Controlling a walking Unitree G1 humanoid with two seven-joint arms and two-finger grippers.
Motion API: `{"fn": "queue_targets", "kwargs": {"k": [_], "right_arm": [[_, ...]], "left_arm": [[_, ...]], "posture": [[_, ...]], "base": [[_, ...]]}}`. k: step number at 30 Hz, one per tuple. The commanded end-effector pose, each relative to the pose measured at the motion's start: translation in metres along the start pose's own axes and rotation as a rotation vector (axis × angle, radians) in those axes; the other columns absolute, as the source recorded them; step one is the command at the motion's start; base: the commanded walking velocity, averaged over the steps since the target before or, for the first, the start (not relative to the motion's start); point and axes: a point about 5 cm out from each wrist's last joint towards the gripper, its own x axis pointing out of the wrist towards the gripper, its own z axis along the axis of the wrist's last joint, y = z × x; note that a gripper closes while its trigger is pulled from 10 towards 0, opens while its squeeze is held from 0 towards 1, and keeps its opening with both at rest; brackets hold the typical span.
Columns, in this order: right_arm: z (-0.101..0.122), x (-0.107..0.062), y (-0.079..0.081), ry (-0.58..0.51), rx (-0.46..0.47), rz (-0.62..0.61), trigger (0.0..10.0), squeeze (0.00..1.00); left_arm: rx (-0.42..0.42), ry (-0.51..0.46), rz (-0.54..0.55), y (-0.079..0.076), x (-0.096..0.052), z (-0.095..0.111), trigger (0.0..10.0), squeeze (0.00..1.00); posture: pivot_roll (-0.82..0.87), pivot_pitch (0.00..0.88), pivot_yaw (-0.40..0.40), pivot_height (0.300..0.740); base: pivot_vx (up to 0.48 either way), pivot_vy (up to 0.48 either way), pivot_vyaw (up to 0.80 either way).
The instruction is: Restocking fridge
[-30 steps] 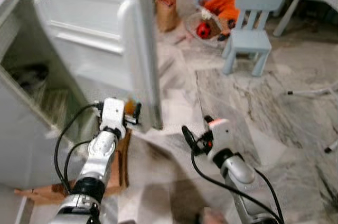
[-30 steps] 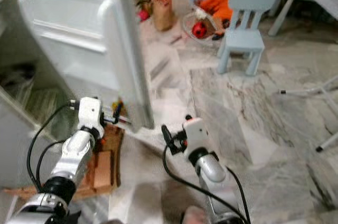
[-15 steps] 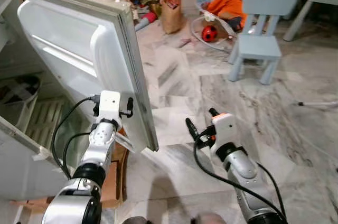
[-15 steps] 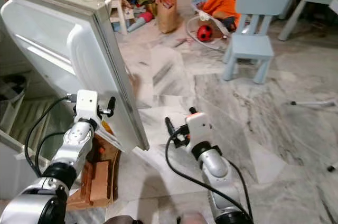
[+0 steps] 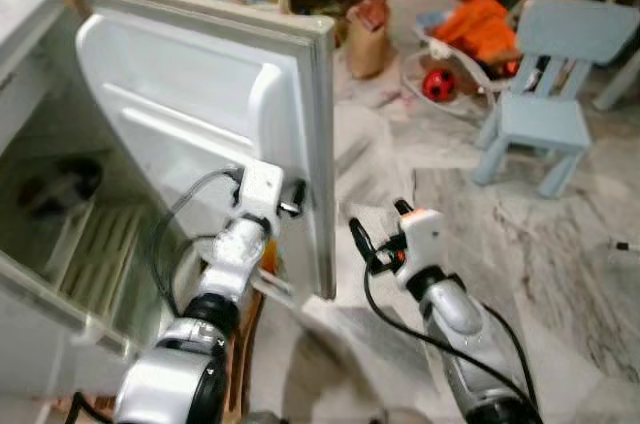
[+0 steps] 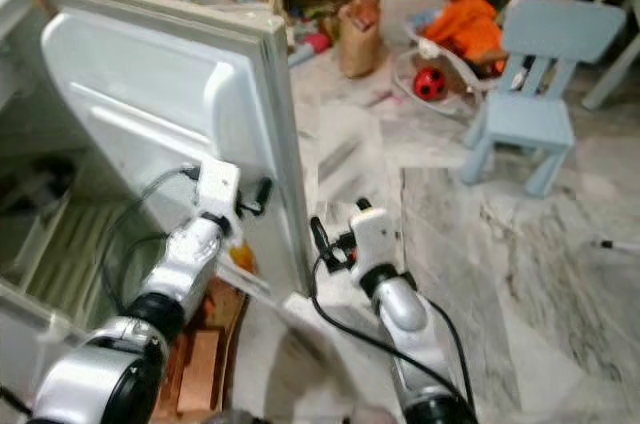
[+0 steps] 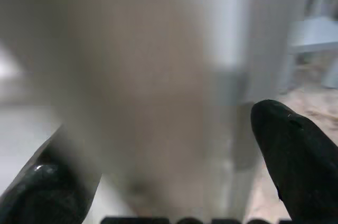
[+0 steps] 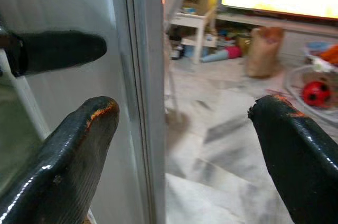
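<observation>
White fridge door [image 5: 200, 114], left tool [image 5: 288, 196] against it

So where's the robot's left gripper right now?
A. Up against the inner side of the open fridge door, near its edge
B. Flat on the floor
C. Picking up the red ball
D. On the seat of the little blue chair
A: the left gripper is at the inner face of the open fridge door, close to the door's free edge.
</observation>
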Motion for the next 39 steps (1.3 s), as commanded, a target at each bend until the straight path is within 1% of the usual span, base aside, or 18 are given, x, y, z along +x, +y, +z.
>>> {"fn": "queue_targets", "kwargs": {"k": [1,3,5,7,9,10,12,15,17,18,20,26,30,34,36,37,38,39], "right_arm": [[-0.002,0.000,-0.001,0.007,-0.003,-0.016,10.0,0.00],[-0.003,-0.001,-0.002,0.009,-0.004,-0.021,10.0,0.00],[-0.004,-0.001,-0.002,0.012,-0.004,-0.025,10.0,0.00],[-0.005,-0.001,-0.001,0.014,-0.004,-0.026,10.0,0.00],[-0.005,-0.001,-0.001,0.016,-0.003,-0.027,10.0,0.00],[-0.005,-0.001,-0.001,0.016,-0.003,-0.028,10.0,0.00],[-0.006,-0.001,-0.001,0.018,-0.002,-0.031,10.0,0.00],[-0.007,-0.001,-0.001,0.019,-0.003,-0.033,10.0,0.00],[-0.008,0.000,-0.001,0.024,-0.006,-0.031,10.0,0.00],[-0.008,0.000,-0.001,0.024,-0.006,-0.031,10.0,0.00],[-0.009,0.002,0.000,0.028,-0.008,-0.026,10.0,0.00],[-0.009,0.004,0.001,0.033,-0.016,-0.018,10.0,0.00],[-0.009,0.005,-0.002,0.037,-0.031,-0.026,10.0,0.00],[-0.008,0.006,-0.002,0.032,-0.041,-0.030,10.0,0.00],[-0.007,0.007,-0.003,0.031,-0.042,-0.031,10.0,0.00],[-0.007,0.007,-0.003,0.029,-0.043,-0.033,10.0,0.00],[-0.007,0.006,-0.004,0.026,-0.047,-0.038,10.0,0.00],[-0.007,0.006,-0.004,0.026,-0.048,-0.040,10.0,0.00]], "left_arm": [[0.031,-0.004,-0.052,-0.010,0.004,0.005,10.0,0.00],[0.046,-0.005,-0.089,-0.019,0.007,0.008,10.0,0.00],[0.062,-0.007,-0.111,-0.024,0.008,0.011,10.0,0.00],[0.064,-0.008,-0.113,-0.026,0.009,0.012,10.0,0.00],[0.066,-0.013,-0.109,-0.026,0.010,0.014,10.0,0.00],[0.057,-0.023,-0.099,-0.023,0.010,0.015,10.0,0.00],[0.042,-0.021,-0.062,-0.011,0.008,0.011,10.0,0.00],[0.044,-0.013,-0.026,0.001,0.004,0.005,10.0,0.00],[0.045,0.016,0.021,0.016,-0.003,-0.007,10.0,0.00],[0.045,0.016,0.021,0.016,-0.003,-0.007,10.0,0.00],[0.055,0.040,0.056,0.027,-0.011,-0.018,10.0,0.00],[0.052,0.066,0.101,0.036,-0.021,-0.029,10.0,0.00],[0.033,0.039,0.077,0.034,-0.022,-0.026,10.0,0.00],[0.038,0.021,0.045,0.025,-0.016,-0.018,10.0,0.00],[0.040,0.017,0.038,0.023,-0.015,-0.017,10.0,0.00],[0.039,0.011,0.024,0.019,-0.012,-0.013,10.0,0.00],[0.045,0.001,-0.005,0.011,-0.006,-0.005,10.0,0.00],[0.051,-0.003,-0.017,0.007,-0.003,-0.002,10.0,0.00]], "posture": [[-0.10,0.000,0.063,0.740],[-0.10,0.000,0.065,0.740],[-0.10,0.000,0.067,0.740],[-0.10,0.000,0.070,0.740],[-0.10,0.000,0.072,0.740],[-0.10,0.000,0.073,0.740],[-0.10,0.000,0.074,0.740],[-0.09,0.000,0.072,0.740],[-0.08,0.000,0.068,0.740],[-0.08,0.000,0.068,0.740],[-0.08,0.000,0.064,0.740],[-0.07,0.000,0.058,0.740],[-0.07,0.000,0.055,0.740],[-0.08,0.000,0.057,0.740],[-0.08,0.000,0.059,0.740],[-0.08,0.000,0.059,0.740],[-0.08,0.000,0.060,0.740],[-0.08,0.000,0.060,0.740]], "base": [[0.465,0.000,0.00],[0.465,0.000,0.00],[0.465,0.000,0.00],[0.431,0.000,0.00],[0.000,0.000,0.00],[0.000,0.000,0.00],[0.000,0.000,0.00],[0.000,0.000,0.00],[0.000,0.000,0.00],[0.000,0.000,0.00],[0.000,0.000,0.00],[0.000,0.000,0.00],[0.000,0.000,0.00],[0.349,0.000,0.00],[0.390,0.000,0.00],[0.458,0.000,0.00],[0.446,0.000,0.00],[0.446,0.000,0.00]]}}
